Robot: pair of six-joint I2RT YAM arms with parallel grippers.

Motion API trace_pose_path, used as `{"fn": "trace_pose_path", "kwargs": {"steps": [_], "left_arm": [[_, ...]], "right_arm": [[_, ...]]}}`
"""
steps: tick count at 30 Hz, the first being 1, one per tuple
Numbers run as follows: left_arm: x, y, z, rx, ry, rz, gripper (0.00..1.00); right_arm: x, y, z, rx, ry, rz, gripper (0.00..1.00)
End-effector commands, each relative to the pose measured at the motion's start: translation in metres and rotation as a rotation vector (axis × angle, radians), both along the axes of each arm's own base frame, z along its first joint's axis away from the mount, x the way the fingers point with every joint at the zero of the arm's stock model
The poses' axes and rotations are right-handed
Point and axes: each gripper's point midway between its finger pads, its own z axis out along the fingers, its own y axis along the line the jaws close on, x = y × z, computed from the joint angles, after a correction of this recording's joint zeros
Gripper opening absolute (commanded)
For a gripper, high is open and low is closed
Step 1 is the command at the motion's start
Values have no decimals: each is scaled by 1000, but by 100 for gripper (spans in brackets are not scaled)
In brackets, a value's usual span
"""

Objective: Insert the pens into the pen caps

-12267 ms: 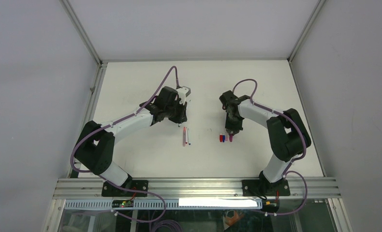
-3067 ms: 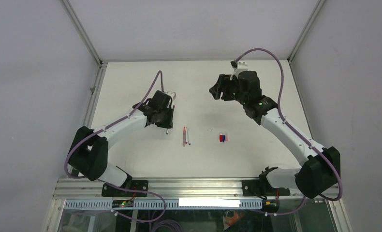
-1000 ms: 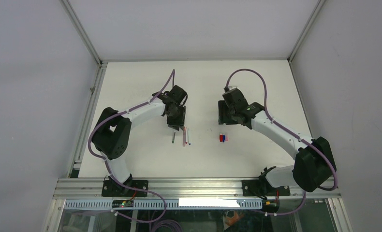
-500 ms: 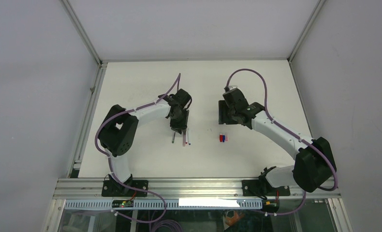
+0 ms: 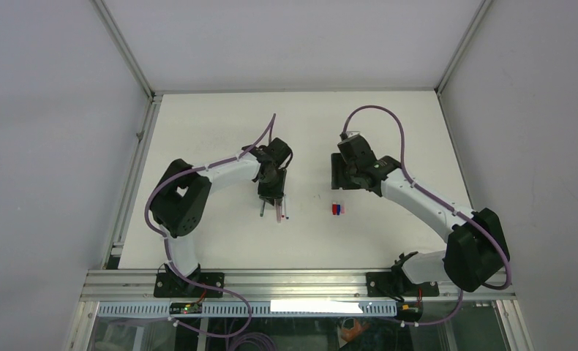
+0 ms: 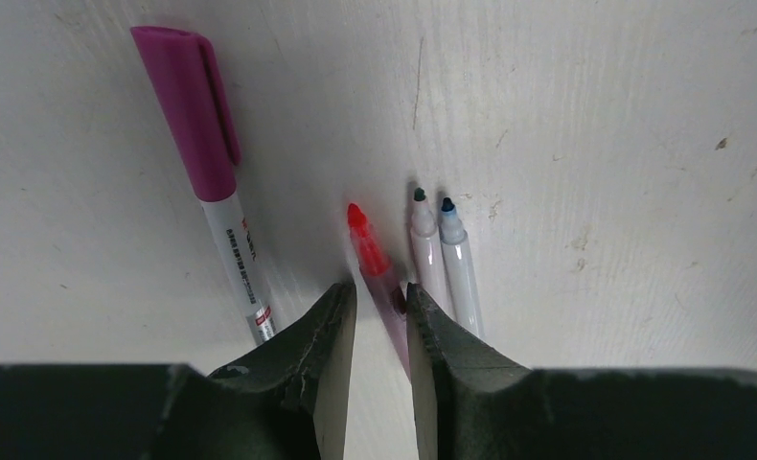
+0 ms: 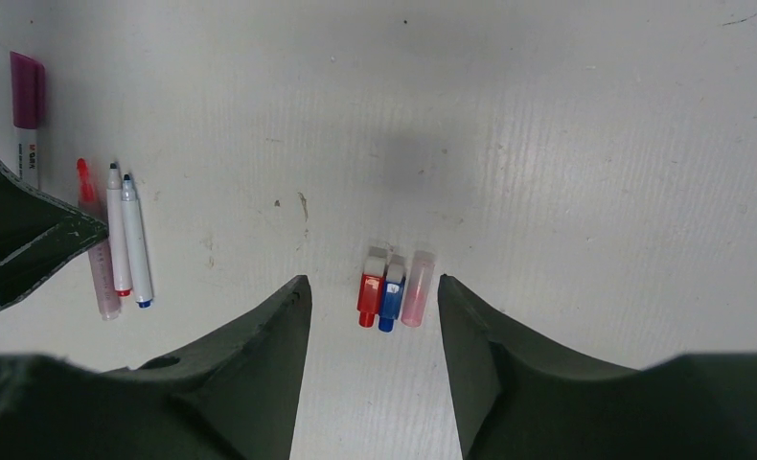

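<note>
Your L gripper (image 6: 379, 290) sits low over the table (image 6: 595, 115), jaws parted only a little. The red-tip pen (image 6: 367, 244) runs btwn them, tip poking out ahead. The finger (image 6: 437, 355) on the white-pen side looks to touch its barrel. A sliver of table shows btwn the barrel & the other finger, so it's straddled, not clamped.

Just outside the finger nearest the barrel lie the black-tip pen (image 6: 423, 249) & blue-tip pen (image 6: 461, 264), side by side, tips ahead. Outside the opposite finger, a bit apart, lies the capped pen (image 6: 245, 264) w/ its magenta cap (image 6: 188, 105) on.

Your R gripper (image 7: 372, 283) hangs above the table, jaws spread wide, nothing in them. Seen btwn the jaws, down on the table: red cap (image 7: 370, 289), blue cap (image 7: 391, 295), pink cap (image 7: 417, 287), packed side by side in a row.
</note>
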Motion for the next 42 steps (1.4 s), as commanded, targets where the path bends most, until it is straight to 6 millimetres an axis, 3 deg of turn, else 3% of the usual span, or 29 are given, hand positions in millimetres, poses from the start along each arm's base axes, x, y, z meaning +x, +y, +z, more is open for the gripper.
{"fn": "trace_pose_path", "kwargs": {"steps": [1,13,27,34,42], "left_arm": [[-2,2,-6,37,-10,17,27],[-25,11,-10,72,20,29,27],[-35,13,-20,105,42,37,29],[-36,19,-24,128,42,51,18],[-41,25,-32,155,53,51,9]], "right_arm": [[6,2,15,36,-57,-8,54],[4,2,12,40,-45,-10,54],[0,-1,7,39,-27,-27,55],[-13,-11,-10,58,64,-74,45],[-35,-23,-28,8,161,-96,42]]}}
